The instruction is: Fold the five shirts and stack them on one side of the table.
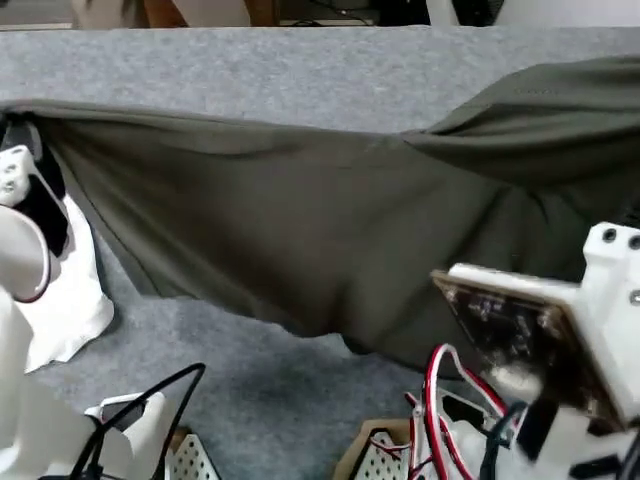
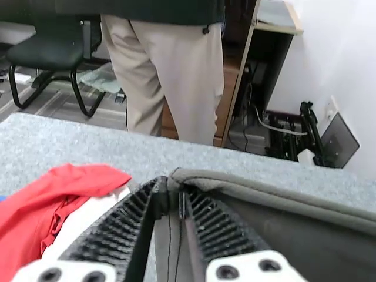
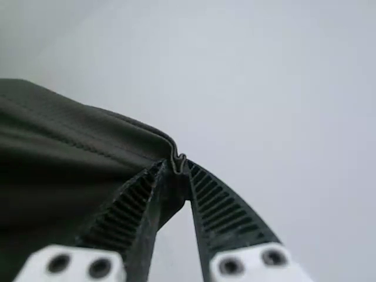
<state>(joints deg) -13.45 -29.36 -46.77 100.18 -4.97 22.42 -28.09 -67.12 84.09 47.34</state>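
My left gripper (image 2: 173,192) is clamped on the hem of the olive shirt (image 1: 300,220), and my right gripper (image 3: 176,167) pinches its far end. The shirt hangs stretched over the table (image 1: 300,70) from left edge to right edge. A white shirt (image 1: 70,300) lies at the left edge, with a red shirt (image 2: 41,200) beside it.

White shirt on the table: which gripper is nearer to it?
Left. The left gripper pinches the olive shirt right beside the white shirt; the right gripper pinches the olive shirt's opposite end, across the table.
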